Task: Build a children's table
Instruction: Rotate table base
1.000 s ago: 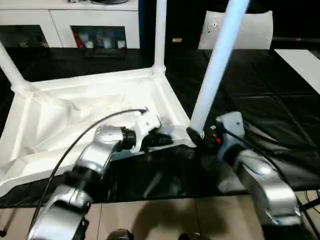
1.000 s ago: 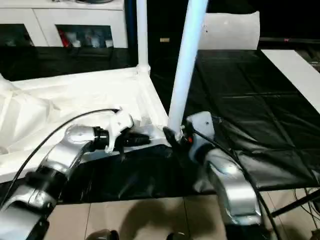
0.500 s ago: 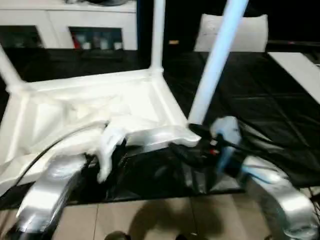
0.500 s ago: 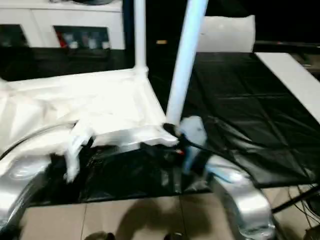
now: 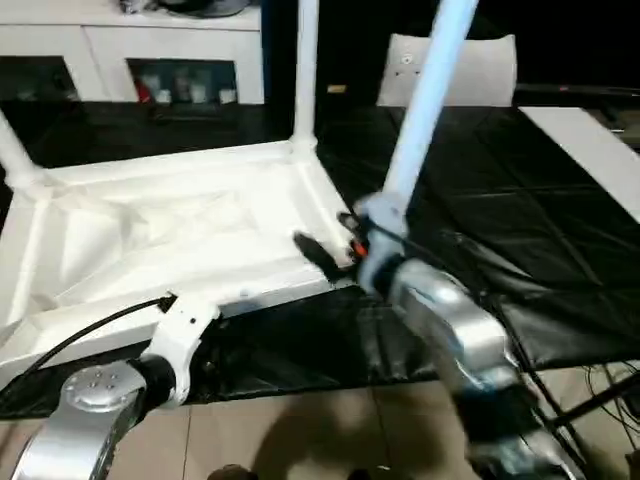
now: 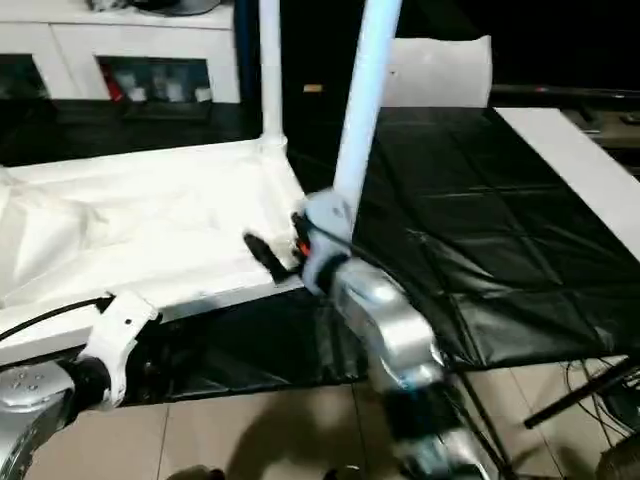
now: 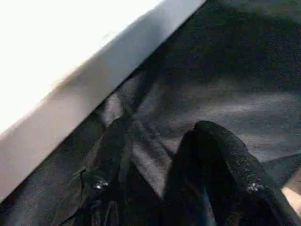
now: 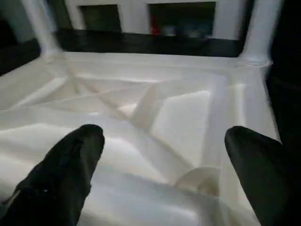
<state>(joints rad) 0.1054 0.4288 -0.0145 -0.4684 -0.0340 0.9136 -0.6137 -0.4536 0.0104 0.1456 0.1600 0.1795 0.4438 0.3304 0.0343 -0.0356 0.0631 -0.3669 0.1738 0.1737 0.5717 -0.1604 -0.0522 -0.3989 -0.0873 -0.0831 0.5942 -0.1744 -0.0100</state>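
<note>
The children's table lies upside down: its white tabletop [image 5: 170, 225] shows its ribbed underside. Three white legs stand in corner sockets: the far right leg [image 5: 303, 70], the near right leg [image 5: 428, 105] and the far left leg [image 5: 15, 150]. My right gripper [image 5: 330, 240] hangs open over the tabletop's near right corner, just left of the near right leg, with nothing between its fingers [image 8: 70, 169]. My left gripper [image 7: 162, 136] is low over the black cloth beside the tabletop's near edge [image 7: 70, 99], fingers [image 7: 221, 160] apart and holding nothing. Its white wrist [image 5: 182, 335] shows at the front left.
Black cloth [image 5: 520, 250] covers the raised work surface under and right of the table. A white cabinet [image 5: 150, 45] stands at the back, beside a flat white sheet with a round mark [image 5: 450, 70]. A white panel [image 5: 590, 150] lies far right. Tiled floor [image 5: 300, 440] runs along the front.
My left gripper has pulled back from the tabletop's near rim towards the front left, and its fingers have parted. My right gripper moved left from the near right leg's foot to over the corner.
</note>
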